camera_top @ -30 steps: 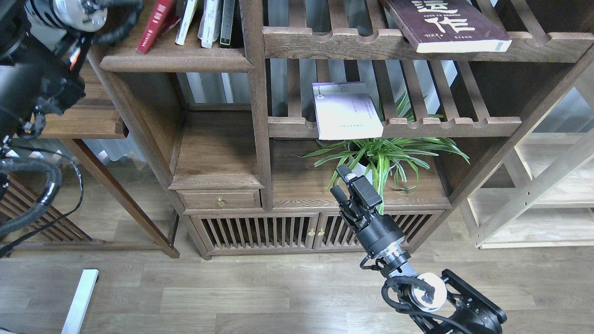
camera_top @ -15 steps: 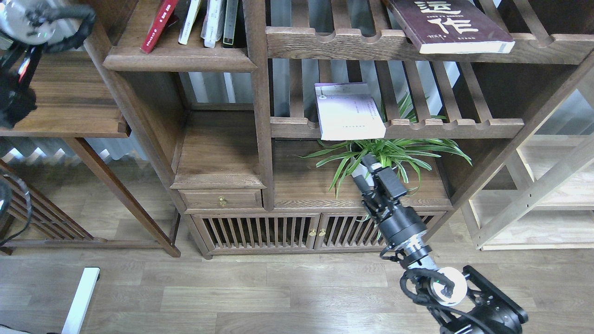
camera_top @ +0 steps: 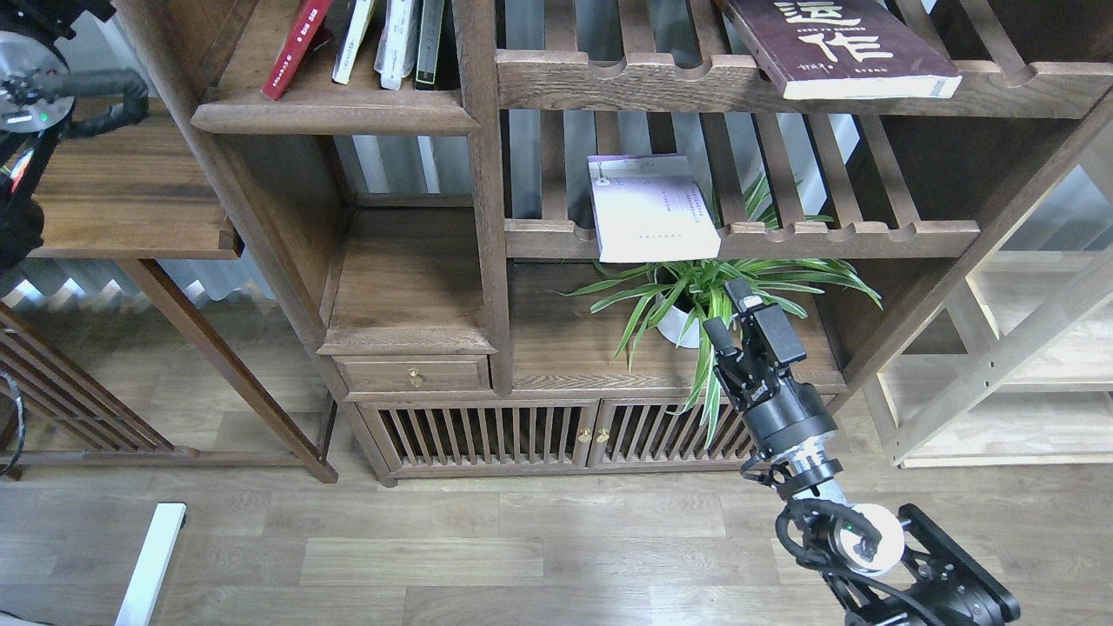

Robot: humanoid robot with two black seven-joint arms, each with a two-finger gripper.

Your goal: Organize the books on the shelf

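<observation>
The bright red book (camera_top: 296,45) leans among several upright books on the solid dark shelf (camera_top: 335,117) at the top left. The pale-lavender book (camera_top: 652,209) lies flat on the middle slatted rack and overhangs its front rail. The dark maroon book (camera_top: 839,43) lies flat on the upper slatted rack at the top right. My right gripper (camera_top: 729,313) is open and empty. It points up in front of the plant, below and right of the lavender book. Of my left arm, only a joint (camera_top: 22,91) shows at the top left edge; its gripper is out of view.
A potted spider plant (camera_top: 696,300) stands on the cabinet top under the lavender book, its leaves around my right gripper. A small drawer (camera_top: 413,376) and slatted cabinet doors (camera_top: 522,433) are below. A side table (camera_top: 130,209) stands at left, a pale wooden rack (camera_top: 1009,365) at right.
My right gripper has moved right and a little up, from in front of the plant pot to its right. My left arm has drawn back to the left, away from the top shelf.
</observation>
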